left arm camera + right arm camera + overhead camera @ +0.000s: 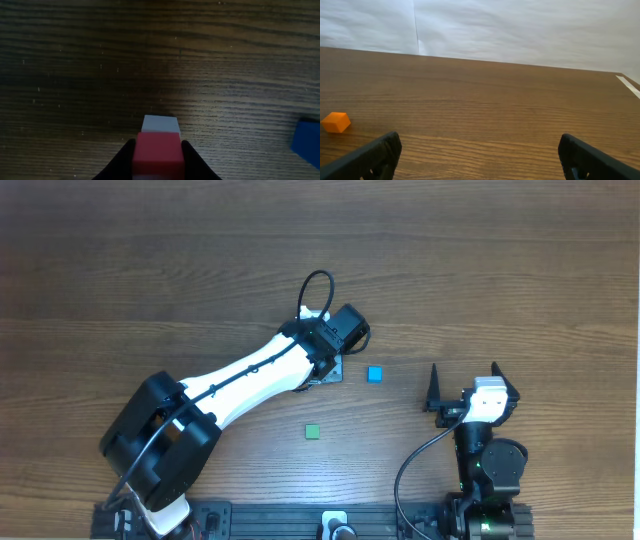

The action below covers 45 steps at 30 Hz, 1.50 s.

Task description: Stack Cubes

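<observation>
green cube [313, 432] lies closest to the near edge of the table [500, 260], about mid-width and alone. right gripper [465, 385] sits a little farther in, toward the right edge, fingers wide apart and holding nothing. blue cube [374, 374] is near the table's middle, just beside the left gripper [157, 147]. the left fingers are clamped on the red cube [156, 155]. the white cube [161, 124] touches the red one and appears to sit under it; cannot tell if red rests fully on it. orange cube [336, 122] lies farther out, well apart.

risks, as judged:
- if red sits off-centre on white, opening the fingers could tip it off.
- a finger dragging on release could push white sideways.
- blue is close enough to get nudged when the arm backs away.

count: five cubes, one of each colour (red, white, blue, green, orange); two grippers.
</observation>
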Each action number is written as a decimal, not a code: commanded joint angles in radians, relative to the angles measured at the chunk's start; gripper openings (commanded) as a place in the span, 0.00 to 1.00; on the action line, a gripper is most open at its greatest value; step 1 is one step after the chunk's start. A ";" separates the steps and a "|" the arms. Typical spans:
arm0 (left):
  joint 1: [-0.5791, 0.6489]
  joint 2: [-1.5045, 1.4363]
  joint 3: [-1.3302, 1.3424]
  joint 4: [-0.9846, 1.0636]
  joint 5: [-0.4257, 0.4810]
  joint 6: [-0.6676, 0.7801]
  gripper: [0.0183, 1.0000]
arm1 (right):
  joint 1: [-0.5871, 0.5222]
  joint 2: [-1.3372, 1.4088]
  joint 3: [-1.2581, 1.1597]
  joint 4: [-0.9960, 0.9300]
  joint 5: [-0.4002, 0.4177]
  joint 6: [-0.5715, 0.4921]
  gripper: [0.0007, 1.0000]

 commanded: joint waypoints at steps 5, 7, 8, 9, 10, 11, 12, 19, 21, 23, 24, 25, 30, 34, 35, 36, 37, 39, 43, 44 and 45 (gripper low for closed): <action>0.011 0.019 0.010 0.007 -0.021 -0.014 0.04 | -0.005 -0.008 -0.007 0.001 0.002 -0.001 0.99; 0.011 0.019 0.010 0.006 -0.021 -0.014 0.04 | -0.005 -0.008 -0.007 0.001 0.002 -0.001 0.99; 0.011 0.019 0.010 0.007 -0.021 -0.014 0.04 | -0.005 -0.008 -0.007 0.001 0.002 -0.001 0.99; 0.011 0.019 0.010 0.007 -0.021 -0.014 0.04 | -0.005 -0.008 -0.007 0.001 0.002 -0.001 0.99; 0.011 0.020 0.010 0.007 -0.021 -0.014 0.04 | -0.005 -0.008 -0.007 0.001 0.002 -0.001 0.99; 0.011 0.021 0.010 0.008 -0.019 -0.014 0.03 | -0.005 -0.008 -0.007 0.001 0.002 -0.001 0.99; 0.011 0.022 0.010 0.008 -0.018 -0.014 0.04 | -0.005 -0.008 -0.007 0.001 0.002 -0.001 0.99; 0.011 0.038 0.010 0.018 -0.010 -0.014 0.04 | -0.005 -0.008 -0.007 0.001 0.002 -0.001 0.99; 0.011 0.038 0.010 0.018 -0.010 -0.013 0.04 | -0.005 -0.008 -0.007 0.001 0.002 -0.001 0.99; 0.011 0.038 0.010 0.018 -0.010 -0.013 0.04 | -0.005 -0.008 -0.007 0.001 0.002 -0.001 0.99; 0.011 0.038 0.010 0.018 -0.010 -0.014 0.04 | -0.005 -0.008 -0.007 0.001 0.002 -0.001 0.99; 0.011 0.038 0.010 0.018 -0.010 -0.014 0.05 | -0.005 -0.008 -0.007 0.001 0.002 -0.001 0.99; 0.011 0.038 0.010 0.018 -0.010 -0.014 0.24 | -0.005 -0.008 -0.007 0.001 0.003 -0.001 0.99; 0.011 0.038 0.010 0.018 -0.010 -0.014 0.41 | -0.005 -0.008 -0.007 0.001 0.002 -0.001 0.99; 0.011 0.038 0.010 0.018 -0.010 -0.014 0.46 | -0.005 -0.008 -0.007 0.001 0.002 -0.001 0.99; 0.011 0.038 0.010 0.018 -0.010 -0.014 0.52 | -0.005 -0.008 -0.007 0.001 0.002 -0.001 0.99; 0.011 0.038 0.010 0.018 -0.010 -0.014 0.58 | -0.005 -0.008 -0.007 0.001 0.002 -0.001 0.99; 0.011 0.038 0.010 0.018 -0.010 -0.014 0.68 | -0.005 -0.008 -0.007 0.001 0.003 -0.001 0.99; 0.011 0.038 0.010 0.018 -0.010 -0.014 0.85 | -0.005 -0.008 -0.007 0.001 0.002 -0.001 0.99; 0.011 0.038 0.010 0.019 -0.010 -0.014 0.89 | -0.005 -0.008 -0.007 0.001 0.002 -0.001 0.99; 0.011 0.038 0.011 0.022 -0.010 -0.014 0.94 | -0.005 -0.008 -0.007 0.001 0.002 -0.001 0.99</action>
